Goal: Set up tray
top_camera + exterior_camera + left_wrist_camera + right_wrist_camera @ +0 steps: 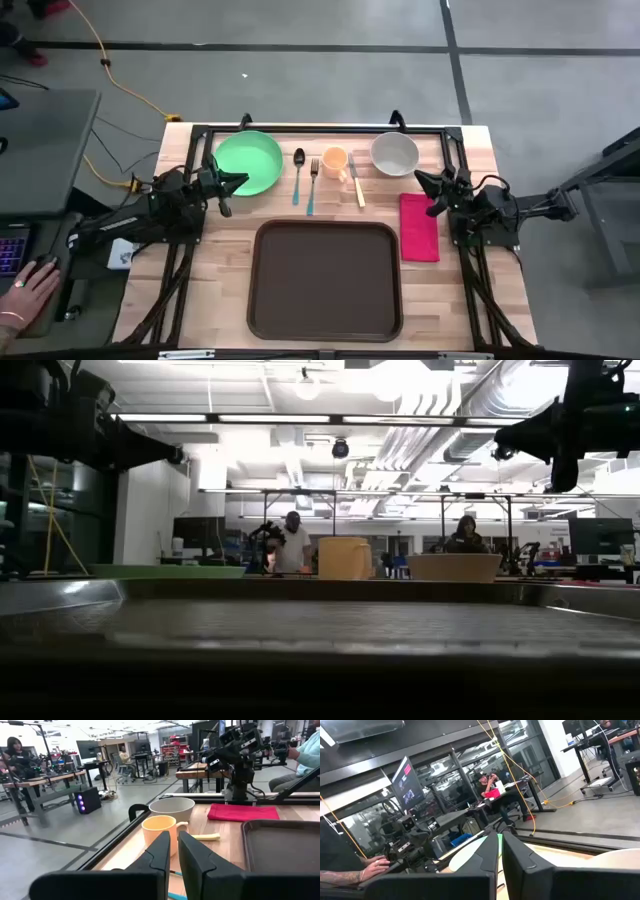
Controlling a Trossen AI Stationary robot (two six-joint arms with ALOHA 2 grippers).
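Grey floor lies all around a wooden table (215, 270). On the table, low in the middle of the frame, sits the big brown tray (325, 279) with nothing on it. Above it in a row are a green plate (247, 162), a spoon (298, 172), a fork (312, 182), an orange cup (335, 161), and a white bowl (394, 154). A red cloth (419, 227) lies just right of the tray. The left gripper (228, 186) hangs beside the plate, fingers close together. The right gripper (430, 190) hangs above the cloth, fingers close together too.
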